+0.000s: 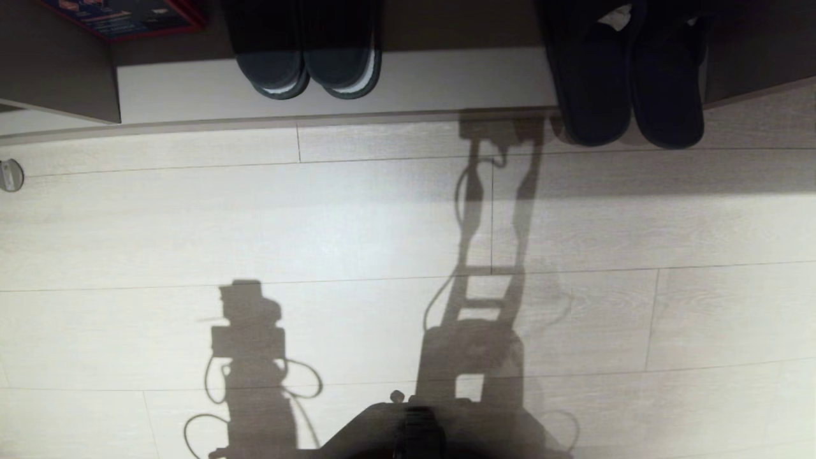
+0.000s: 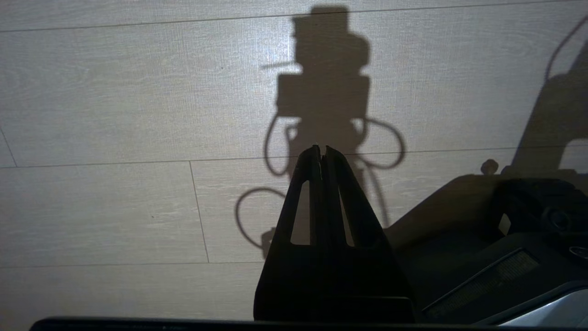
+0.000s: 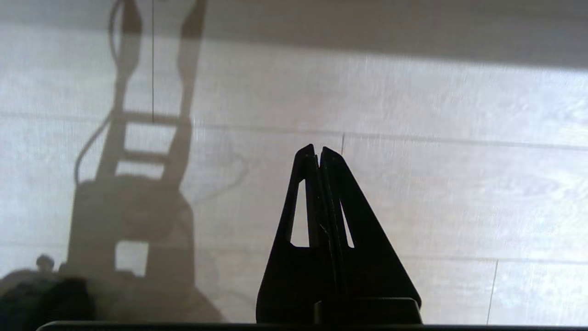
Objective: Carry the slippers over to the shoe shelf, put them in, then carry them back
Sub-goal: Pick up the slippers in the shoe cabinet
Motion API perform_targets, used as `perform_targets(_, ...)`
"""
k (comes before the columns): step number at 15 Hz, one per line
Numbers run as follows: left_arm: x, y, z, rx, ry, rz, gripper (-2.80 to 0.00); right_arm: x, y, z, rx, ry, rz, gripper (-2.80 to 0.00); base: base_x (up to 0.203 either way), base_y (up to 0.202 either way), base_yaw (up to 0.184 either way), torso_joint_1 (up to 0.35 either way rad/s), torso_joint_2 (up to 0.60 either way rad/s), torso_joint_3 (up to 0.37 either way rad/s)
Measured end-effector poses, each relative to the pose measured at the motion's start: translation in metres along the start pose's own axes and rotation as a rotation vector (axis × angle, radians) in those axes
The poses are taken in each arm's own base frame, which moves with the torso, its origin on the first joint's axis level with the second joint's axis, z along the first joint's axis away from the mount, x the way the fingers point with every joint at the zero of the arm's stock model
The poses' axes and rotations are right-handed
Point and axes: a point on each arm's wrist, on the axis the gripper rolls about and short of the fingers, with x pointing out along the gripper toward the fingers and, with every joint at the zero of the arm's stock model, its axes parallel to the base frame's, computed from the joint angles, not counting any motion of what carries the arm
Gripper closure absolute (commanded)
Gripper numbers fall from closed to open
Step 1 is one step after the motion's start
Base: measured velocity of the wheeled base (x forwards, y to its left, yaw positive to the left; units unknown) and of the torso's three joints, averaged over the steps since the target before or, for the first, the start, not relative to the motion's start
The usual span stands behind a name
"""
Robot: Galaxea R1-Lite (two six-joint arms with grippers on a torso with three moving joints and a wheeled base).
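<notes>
Two grippers, both pinched closed on nothing: the left gripper (image 2: 321, 149) hangs over bare floor (image 1: 357, 236) near the robot's base (image 1: 414, 427), and the right gripper (image 3: 318, 149) is over the floorboards too, carrying nothing as far as I can see. Neither arm shows from the head camera, only their shadows on the planks.

Further out, the slippers (image 1: 628, 83) sit side by side at the right end of the shoe shelf (image 1: 446, 80), backs in the dark, toes sticking out past the front edge over the floor. Looks like the putting-in half is done and bringing them back is next, though that's my guess. To do it well I'd spread the fingers before getting close, come in low and level at the overhanging toes, and take both slippers together so neither drags.

Same shelf, toward the left, holds another pair with pale sole rims (image 1: 312, 64), sitting fully on the pale base. Leave those alone. Far left corner has a red-edged box (image 1: 127, 16).
</notes>
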Motion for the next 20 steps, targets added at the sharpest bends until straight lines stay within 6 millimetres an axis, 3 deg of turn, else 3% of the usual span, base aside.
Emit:
perform_targets(2, 0.0, 0.0, 0.0, 0.001, 0.0, 0.0, 0.0, -0.006, 0.001, -0.02, -0.003, 0.047, 0.003, 0.0, 0.0, 0.0, 0.0, 0.0, 0.0, 0.0)
perform_targets(9, 0.0, 0.0, 0.0, 0.001, 0.0, 0.0, 0.0, -0.031, 0.004, -0.063, -0.007, 0.247, 0.055, 0.0, 0.0, 0.0, 0.0, 0.0, 0.0, 0.0)
perform_targets(20, 0.0, 0.0, 0.0, 0.001, 0.0, 0.0, 0.0, -0.035, 0.004, -0.066, 0.04, 0.235, 0.048, 0.0, 0.0, 0.0, 0.0, 0.0, 0.0, 0.0)
